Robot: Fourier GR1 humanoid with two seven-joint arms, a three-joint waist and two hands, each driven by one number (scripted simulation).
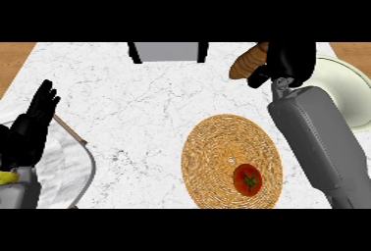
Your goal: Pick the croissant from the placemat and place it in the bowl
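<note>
Nearby, a red tomato [247,179] on the round woven placemat [217,147], toward its near right side, well apart from everything else. At far centre a grey box [167,51] with dark sides, cut off by the upper edge. At left a white marble-patterned tray with brown handles, partly under the left hand [35,121], which rests there with straight fingers pointing up, spread a little. White marble counter [138,103] with faint grey veins; brown wood at both far corners. Nothing lying between placemat and bowl [346,90] but the grey right forearm [319,142], slanting up from the lower right and covering the bowl's left part. Pale bowl at the right edge, partly cut off. Croissant [247,61] off the placemat, lifted at the far right, tilted, pinched by the curled fingers of the right hand [290,61]; its brown end sticking out to the left of the black hand, just left of the bowl's rim, not in the bowl.
</note>
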